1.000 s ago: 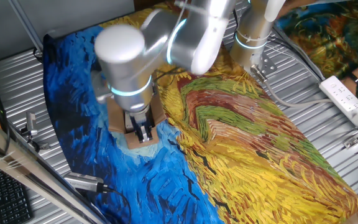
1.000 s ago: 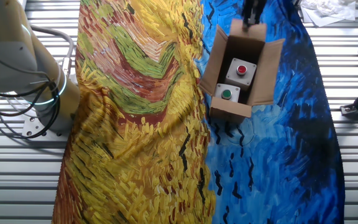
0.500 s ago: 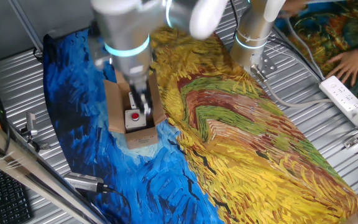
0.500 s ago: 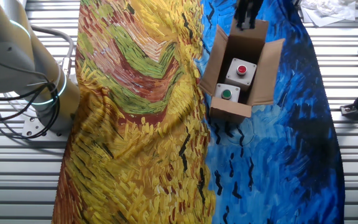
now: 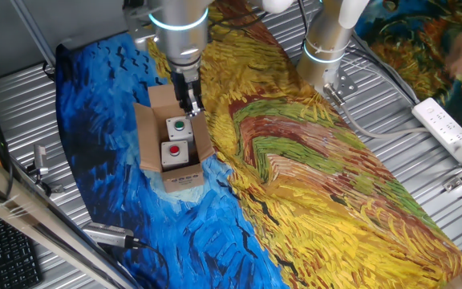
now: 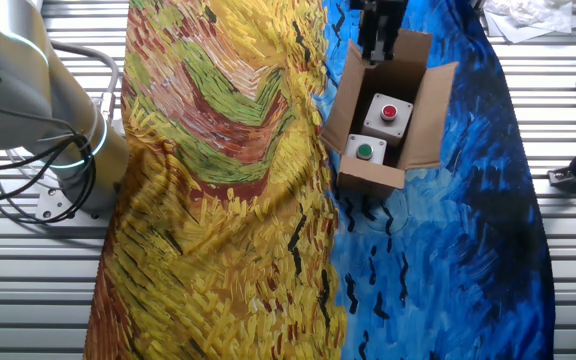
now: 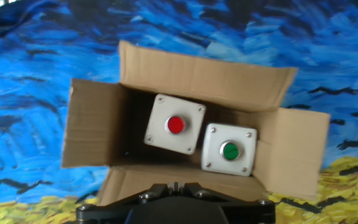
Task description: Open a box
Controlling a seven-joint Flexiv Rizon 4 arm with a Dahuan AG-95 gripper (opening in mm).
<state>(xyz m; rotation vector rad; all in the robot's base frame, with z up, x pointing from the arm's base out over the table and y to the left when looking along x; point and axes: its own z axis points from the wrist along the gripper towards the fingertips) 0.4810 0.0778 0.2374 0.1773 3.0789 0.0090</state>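
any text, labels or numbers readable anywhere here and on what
None can be read.
The box: its flaps and inner walls show bare cardboard, no print in view.
The red push-button unit and the green push-button unit: plain faces, no lettering.
The power strip: too small to tell.

The box (image 5: 171, 140) stood open, its four flaps splayed outward, leaving free passage from above. Inside, a red-button unit (image 7: 174, 124) and a green-button unit (image 7: 230, 150) filled most of the floor. The gripper (image 5: 189, 102) hung over the far flap.
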